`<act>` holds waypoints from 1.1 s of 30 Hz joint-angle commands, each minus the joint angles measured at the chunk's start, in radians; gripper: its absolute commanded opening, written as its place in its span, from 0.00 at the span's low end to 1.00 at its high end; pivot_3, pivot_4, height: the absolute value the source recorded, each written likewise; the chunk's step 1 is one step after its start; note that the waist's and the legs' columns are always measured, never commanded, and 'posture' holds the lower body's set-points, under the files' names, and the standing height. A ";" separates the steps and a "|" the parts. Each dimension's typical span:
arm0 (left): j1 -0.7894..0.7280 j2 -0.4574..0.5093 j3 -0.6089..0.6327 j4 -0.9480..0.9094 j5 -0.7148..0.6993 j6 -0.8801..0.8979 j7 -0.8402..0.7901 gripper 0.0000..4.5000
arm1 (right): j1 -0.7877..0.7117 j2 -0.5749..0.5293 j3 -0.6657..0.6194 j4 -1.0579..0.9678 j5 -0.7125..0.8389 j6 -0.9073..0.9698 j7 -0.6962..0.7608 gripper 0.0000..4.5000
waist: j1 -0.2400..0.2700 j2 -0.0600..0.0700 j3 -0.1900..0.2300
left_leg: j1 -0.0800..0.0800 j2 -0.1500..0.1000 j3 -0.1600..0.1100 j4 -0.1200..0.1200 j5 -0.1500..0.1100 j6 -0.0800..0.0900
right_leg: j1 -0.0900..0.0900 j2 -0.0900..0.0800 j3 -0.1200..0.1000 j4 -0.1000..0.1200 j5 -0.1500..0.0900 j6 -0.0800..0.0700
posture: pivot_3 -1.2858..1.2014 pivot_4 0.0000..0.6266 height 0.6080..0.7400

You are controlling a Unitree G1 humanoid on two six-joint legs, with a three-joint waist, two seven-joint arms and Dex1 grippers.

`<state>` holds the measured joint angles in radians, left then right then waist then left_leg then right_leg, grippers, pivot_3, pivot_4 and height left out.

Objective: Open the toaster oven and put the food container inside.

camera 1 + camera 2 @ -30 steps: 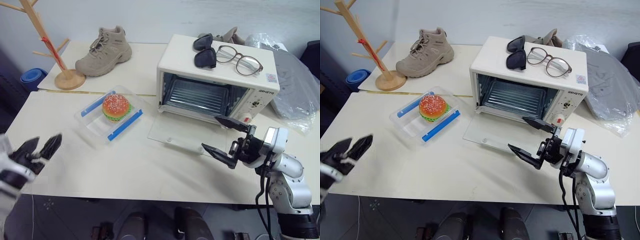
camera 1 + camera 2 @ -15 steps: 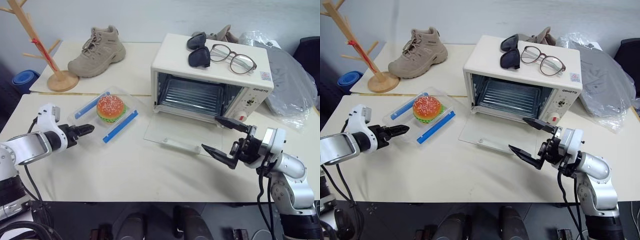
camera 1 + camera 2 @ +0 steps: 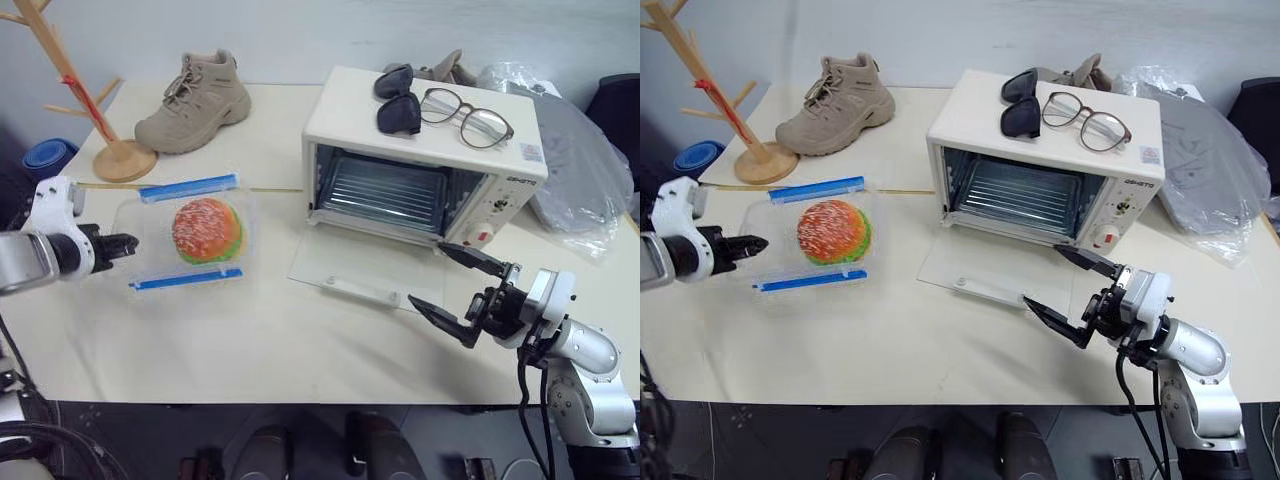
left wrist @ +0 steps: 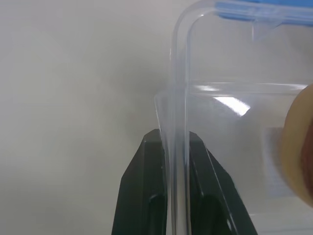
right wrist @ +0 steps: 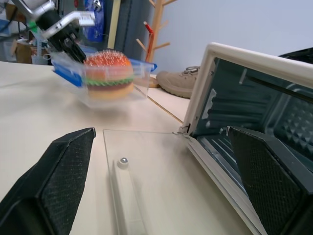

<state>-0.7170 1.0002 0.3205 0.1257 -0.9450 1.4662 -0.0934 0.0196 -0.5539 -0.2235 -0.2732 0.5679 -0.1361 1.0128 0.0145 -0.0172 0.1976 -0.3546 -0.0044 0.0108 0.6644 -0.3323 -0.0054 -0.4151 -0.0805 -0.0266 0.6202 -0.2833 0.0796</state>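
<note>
My left claw (image 3: 128,242) pinches the container (image 3: 187,232) rim at nine o'clock, so I should carry it level toward the open oven (image 3: 425,160), right claw (image 3: 462,296) wide, empty.

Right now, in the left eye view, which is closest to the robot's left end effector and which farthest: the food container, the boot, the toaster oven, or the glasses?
1. The food container: pinched by the left end effector at its edge.
2. The boot: at the table's back.
3. The toaster oven: across the table, door open.
4. The glasses: on the oven's top, toward its far side.
</note>
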 commanded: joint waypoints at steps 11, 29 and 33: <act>-0.283 -0.346 -0.199 -0.089 0.130 0.068 -0.052 0.02 | 0.223 -0.032 -0.164 -0.136 -0.017 0.022 -0.099 1.00 | 0.005 0.000 0.000 | 0.000 0.000 0.003 0.001 0.001 0.000 | 0.000 0.003 0.002 0.002 0.000 0.001 | 0.52 0.24 1.00; -0.431 -0.667 -0.345 0.162 0.412 -0.164 -0.139 0.35 | 0.331 0.032 -0.127 -0.381 -0.045 0.138 -0.328 1.00 | 0.007 0.000 0.000 | 0.001 0.000 0.004 0.002 0.001 -0.001 | 0.000 0.004 0.003 0.003 0.001 0.002 | 0.52 0.24 1.00; -0.420 -0.646 -0.273 0.139 0.394 -0.181 -0.181 0.61 | 0.339 0.027 -0.155 -0.368 -0.029 0.144 -0.336 1.00 | 0.007 0.000 0.000 | 0.001 0.000 0.004 0.002 0.001 -0.001 | 0.000 0.004 0.003 0.003 0.001 0.002 | 0.52 0.24 1.00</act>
<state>-1.1214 0.3339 -0.0014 0.2949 -0.5427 1.3097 -0.2468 0.3529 -0.5245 -0.3490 -0.6206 0.5268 0.0068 0.6828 0.0211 -0.0174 0.1979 -0.3537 -0.0043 0.0146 0.6660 -0.3310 -0.0061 -0.4155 -0.0770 -0.0236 0.6232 -0.2826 0.0813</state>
